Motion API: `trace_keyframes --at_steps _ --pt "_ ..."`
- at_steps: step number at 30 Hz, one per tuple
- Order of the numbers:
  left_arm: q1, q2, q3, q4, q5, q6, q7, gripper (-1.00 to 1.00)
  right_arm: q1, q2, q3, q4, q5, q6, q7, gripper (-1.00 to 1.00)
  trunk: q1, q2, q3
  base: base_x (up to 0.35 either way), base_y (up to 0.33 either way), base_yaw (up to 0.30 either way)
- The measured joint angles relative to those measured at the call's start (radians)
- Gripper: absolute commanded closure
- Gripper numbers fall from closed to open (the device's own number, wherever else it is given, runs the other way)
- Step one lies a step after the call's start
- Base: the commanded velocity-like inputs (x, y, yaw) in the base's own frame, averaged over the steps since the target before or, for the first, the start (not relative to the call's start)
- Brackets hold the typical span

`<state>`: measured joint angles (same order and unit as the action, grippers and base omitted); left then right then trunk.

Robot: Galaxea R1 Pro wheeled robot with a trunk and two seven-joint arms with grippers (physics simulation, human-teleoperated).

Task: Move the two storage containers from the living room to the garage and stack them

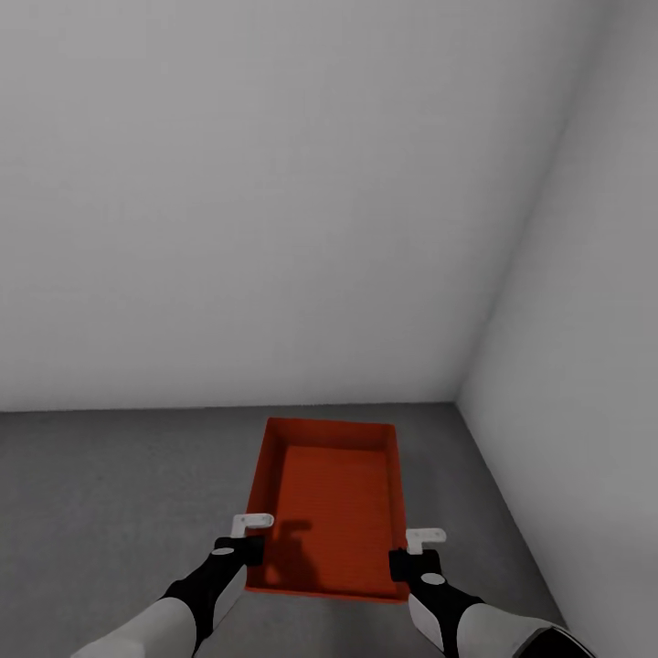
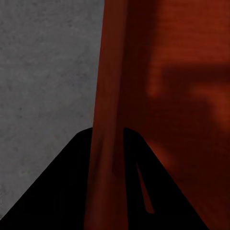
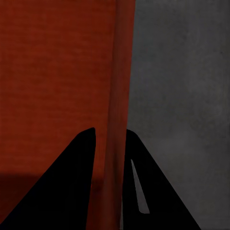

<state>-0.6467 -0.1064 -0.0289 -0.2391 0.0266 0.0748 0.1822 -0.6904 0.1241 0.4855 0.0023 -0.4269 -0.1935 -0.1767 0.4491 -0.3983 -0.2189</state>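
Observation:
One red-orange storage container point(image 1: 331, 493) sits low in the head view, over the garage's dark grey concrete floor point(image 1: 119, 493), close to a corner. My left gripper point(image 1: 249, 550) is shut on its left wall, and my right gripper point(image 1: 404, 563) is shut on its right wall. In the left wrist view the container's wall point(image 2: 108, 96) runs between the black fingers point(image 2: 72, 182) of the left gripper point(image 2: 108, 143). The right wrist view has the wall point(image 3: 120, 86) pinched in the right gripper point(image 3: 110, 143). I cannot tell whether the container rests on the floor. The other container is out of view.
A plain white-grey wall point(image 1: 274, 183) stands just beyond the container, and a second wall point(image 1: 585, 320) closes the corner on the right. Bare concrete stretches to the left of the container.

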Motion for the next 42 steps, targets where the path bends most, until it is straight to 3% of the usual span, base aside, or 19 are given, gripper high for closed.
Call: trace_keyframes --at_steps 31,42 --pt "0.002 0.000 0.002 0.008 0.003 0.010 0.001 1.00 0.000 0.001 0.002 0.005 0.001 0.012 0.001 1.00 0.001 0.000 0.000 0.039 0.020 0.000" --pt "0.007 0.001 0.003 -0.014 -0.003 0.009 -0.002 1.00 -0.001 0.002 -0.032 0.002 0.035 -0.003 -0.002 1.00 0.001 0.000 0.000 0.000 0.000 0.000"
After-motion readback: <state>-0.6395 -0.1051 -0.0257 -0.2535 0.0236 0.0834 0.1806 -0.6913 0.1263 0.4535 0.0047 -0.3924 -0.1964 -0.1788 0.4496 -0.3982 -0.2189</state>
